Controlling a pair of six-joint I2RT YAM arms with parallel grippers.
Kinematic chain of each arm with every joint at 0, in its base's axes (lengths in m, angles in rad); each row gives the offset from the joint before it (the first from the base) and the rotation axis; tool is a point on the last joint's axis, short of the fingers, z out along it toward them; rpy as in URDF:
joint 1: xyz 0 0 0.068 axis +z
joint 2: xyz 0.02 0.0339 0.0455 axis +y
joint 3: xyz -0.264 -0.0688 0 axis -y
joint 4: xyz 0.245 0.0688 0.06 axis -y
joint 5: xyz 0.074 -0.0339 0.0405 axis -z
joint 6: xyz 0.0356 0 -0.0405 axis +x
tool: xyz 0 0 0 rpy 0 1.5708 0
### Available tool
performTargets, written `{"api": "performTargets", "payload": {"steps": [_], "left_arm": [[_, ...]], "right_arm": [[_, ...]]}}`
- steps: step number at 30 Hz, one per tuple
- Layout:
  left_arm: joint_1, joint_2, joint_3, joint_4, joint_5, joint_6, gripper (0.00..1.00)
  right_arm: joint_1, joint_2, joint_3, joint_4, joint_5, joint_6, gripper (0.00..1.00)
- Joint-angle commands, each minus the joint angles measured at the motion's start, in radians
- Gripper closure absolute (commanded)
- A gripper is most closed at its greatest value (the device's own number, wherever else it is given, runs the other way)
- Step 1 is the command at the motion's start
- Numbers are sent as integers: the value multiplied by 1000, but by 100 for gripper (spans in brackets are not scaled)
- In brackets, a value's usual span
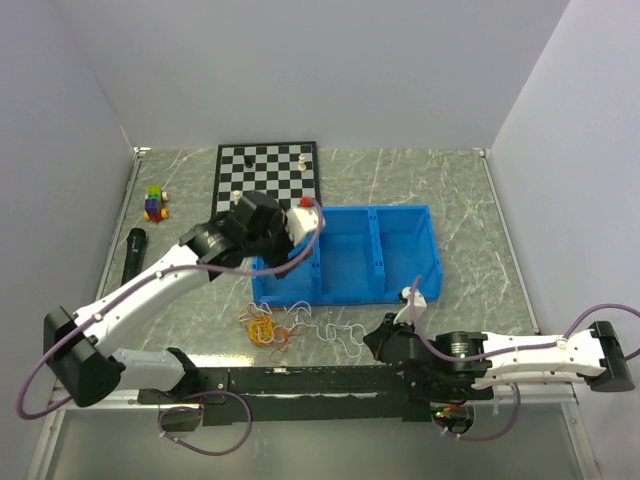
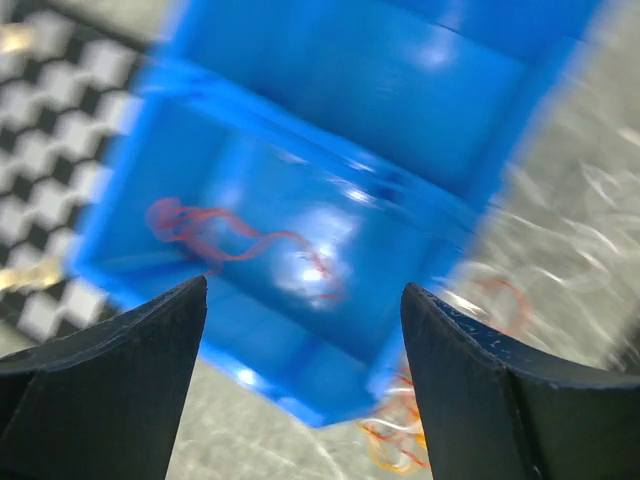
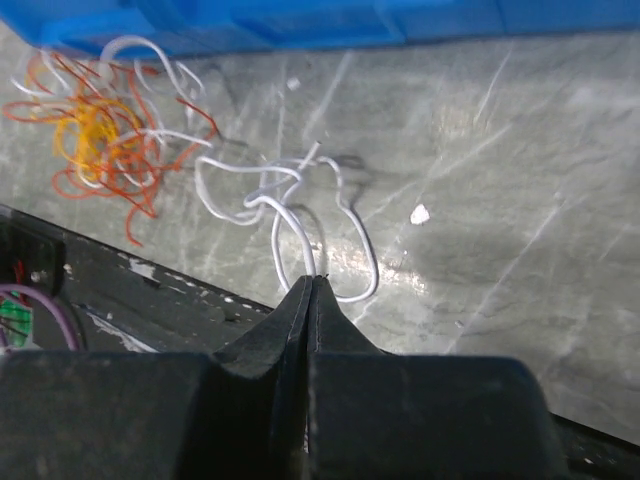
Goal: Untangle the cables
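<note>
One red cable (image 2: pixel 215 235) lies in the blue bin (image 2: pixel 430 100) under my wide-open left fingers (image 2: pixel 130 370), my right fingers (image 3: pixel 293 312) pinch a white cable (image 3: pixel 283 182) from the tangle (image 3: pixel 95 140) on the desk (image 3: pixel 480 200), and next I should draw it slowly clear.

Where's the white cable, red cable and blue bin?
white cable (image 3: pixel 280 180): right wrist view, its middle knot.
red cable (image 2: pixel 178 225): left wrist view, coil inside bin.
blue bin (image 1: pixel 433 250): top external view, right wall.
</note>
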Motion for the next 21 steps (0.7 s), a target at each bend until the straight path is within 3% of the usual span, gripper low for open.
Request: {"api": "performTargets", "payload": {"steps": [1, 7, 21], "left_arm": [[-111, -83, -120, -41, 164, 65, 18], [-156, -111, -272, 12, 142, 62, 18], [-199, -209, -659, 209, -30, 124, 18]], "right_arm": [[10, -68, 136, -118, 99, -47, 100], [10, -135, 303, -276, 163, -92, 100], [11, -94, 652, -307, 258, -428, 100]]}}
